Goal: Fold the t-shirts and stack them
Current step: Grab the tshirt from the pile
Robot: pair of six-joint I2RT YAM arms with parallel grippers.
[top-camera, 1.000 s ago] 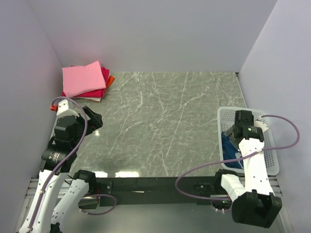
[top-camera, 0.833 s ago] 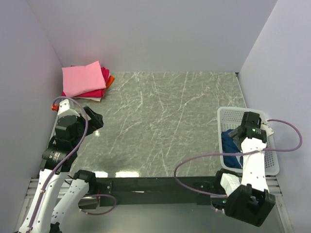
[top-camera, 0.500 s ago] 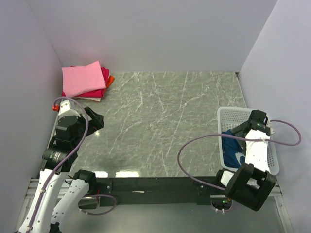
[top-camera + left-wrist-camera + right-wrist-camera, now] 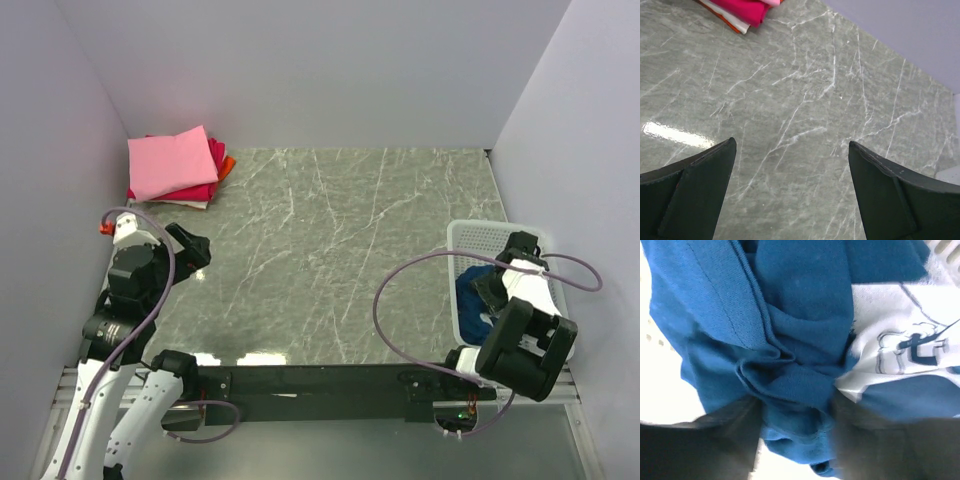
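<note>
T-shirt (image 4: 790,330), blue, bunches between fingers of right tool (image 4: 797,432) at frame bottom; clenched or not, cannot tell. Left tool (image 4: 791,150) released above tabletop (image 4: 805,75).

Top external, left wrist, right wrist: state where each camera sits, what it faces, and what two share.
Top external: above and behind, looking down at the table; left arm and right arm show.
Left wrist: on the left arm, facing across the table toward the folded stack; open left gripper shows.
Right wrist: in the basket, close on the dark blue t-shirt; right gripper straddles a fold.
Shared: top external and left wrist see the folded stack.
</note>
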